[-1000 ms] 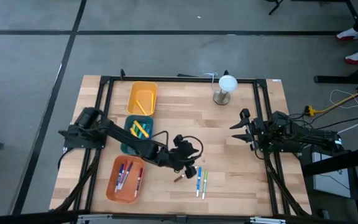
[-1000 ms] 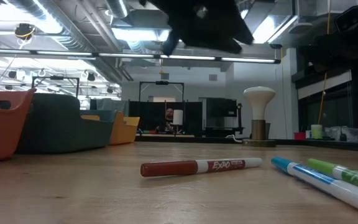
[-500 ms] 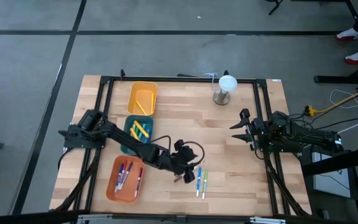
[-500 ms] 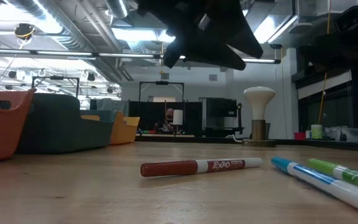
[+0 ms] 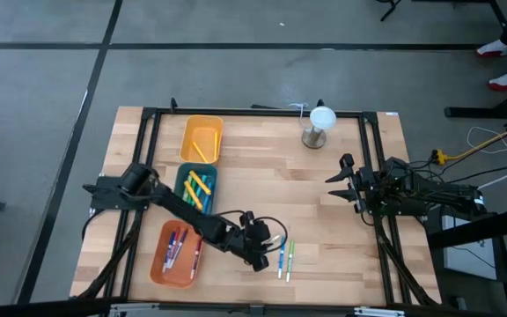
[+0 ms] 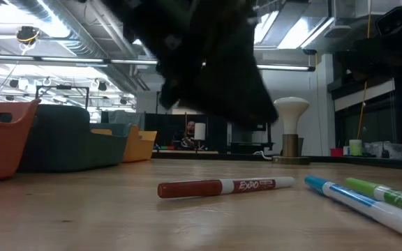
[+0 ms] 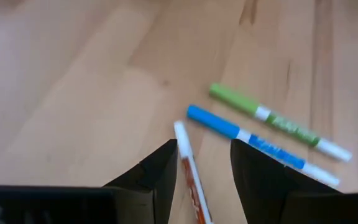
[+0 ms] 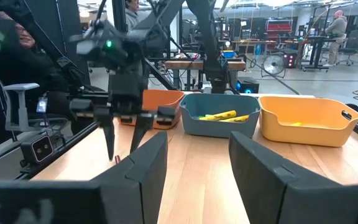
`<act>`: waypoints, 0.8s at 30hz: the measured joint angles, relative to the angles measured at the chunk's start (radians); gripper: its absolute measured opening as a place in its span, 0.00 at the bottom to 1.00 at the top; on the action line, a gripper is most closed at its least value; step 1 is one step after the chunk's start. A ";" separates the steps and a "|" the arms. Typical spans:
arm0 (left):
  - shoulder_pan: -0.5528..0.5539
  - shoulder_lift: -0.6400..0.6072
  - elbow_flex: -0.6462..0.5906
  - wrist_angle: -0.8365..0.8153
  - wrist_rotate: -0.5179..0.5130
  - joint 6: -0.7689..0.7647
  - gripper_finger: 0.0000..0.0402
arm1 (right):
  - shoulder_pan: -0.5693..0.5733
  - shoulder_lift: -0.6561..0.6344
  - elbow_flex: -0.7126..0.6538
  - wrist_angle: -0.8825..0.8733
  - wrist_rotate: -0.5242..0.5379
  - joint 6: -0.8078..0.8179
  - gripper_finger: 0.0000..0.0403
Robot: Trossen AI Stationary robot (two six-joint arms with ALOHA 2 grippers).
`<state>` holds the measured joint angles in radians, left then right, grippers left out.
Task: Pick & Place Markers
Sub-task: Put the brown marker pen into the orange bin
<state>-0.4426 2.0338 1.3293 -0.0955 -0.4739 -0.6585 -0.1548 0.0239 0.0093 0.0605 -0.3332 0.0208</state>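
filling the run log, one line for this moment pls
left gripper open, straddling red marker | right gripper open, idle at table's right | nothing held

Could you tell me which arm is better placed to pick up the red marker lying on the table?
The left. Its open gripper hangs right over the red marker, fingers either side. The right gripper waits at the table's far right edge, well away.

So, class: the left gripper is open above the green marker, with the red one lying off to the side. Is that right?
Not quite. In the left wrist view the open left gripper straddles the red marker; the green marker lies off to the side, beyond the blue marker.
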 joint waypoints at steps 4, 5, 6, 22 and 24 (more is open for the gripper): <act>-0.002 0.030 -0.001 -0.002 0.023 -0.012 0.36 | 0.000 0.000 0.000 0.000 0.000 0.000 0.42; -0.002 0.032 0.000 0.001 0.030 -0.012 0.36 | 0.000 0.000 0.000 0.000 0.000 0.000 0.42; -0.002 0.033 0.000 -0.007 0.035 -0.013 0.36 | 0.000 0.000 0.000 0.000 0.000 0.000 0.42; -0.017 0.111 0.007 -0.137 0.061 -0.163 0.34 | 0.000 0.000 0.000 0.000 0.000 -0.001 0.42; -0.015 0.112 0.007 -0.158 0.053 -0.166 0.31 | 0.000 0.000 0.000 0.000 0.000 0.000 0.42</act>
<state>-0.4575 2.1456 1.3365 -0.2532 -0.4209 -0.8248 -0.1548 0.0238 0.0093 0.0608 -0.3332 0.0204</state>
